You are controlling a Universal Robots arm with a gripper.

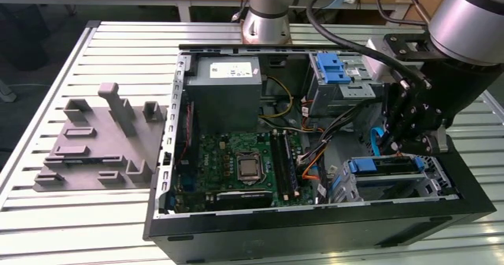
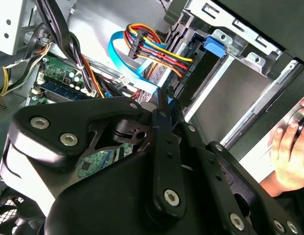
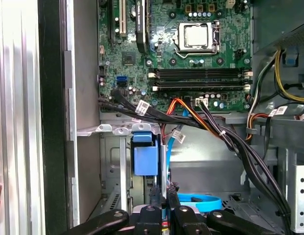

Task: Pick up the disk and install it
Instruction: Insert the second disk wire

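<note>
The disk (image 1: 390,166) lies in the drive cage at the open computer case's corner, on the exterior view's right, with its blue carrier rail toward the motherboard. In the first wrist view its blue carrier end (image 3: 144,156) stands in the cage just past my fingertips. My gripper (image 1: 411,150) hangs beside the disk, just behind the cage. Both wrist views show its black fingers (image 3: 154,195) drawn close together, tips (image 2: 164,100) beside a light-blue data cable (image 3: 200,201) and a bundle of coloured power wires (image 2: 156,51).
The case (image 1: 315,221) holds a grey power-supply box (image 1: 224,94), the motherboard (image 1: 244,164) and an upper cage with a bright-blue latch (image 1: 334,70). Black cables (image 3: 225,142) cross beside the cage. A grey fixture (image 1: 102,141) sits on the slatted table. A person's hand (image 2: 289,147) rests outside the case.
</note>
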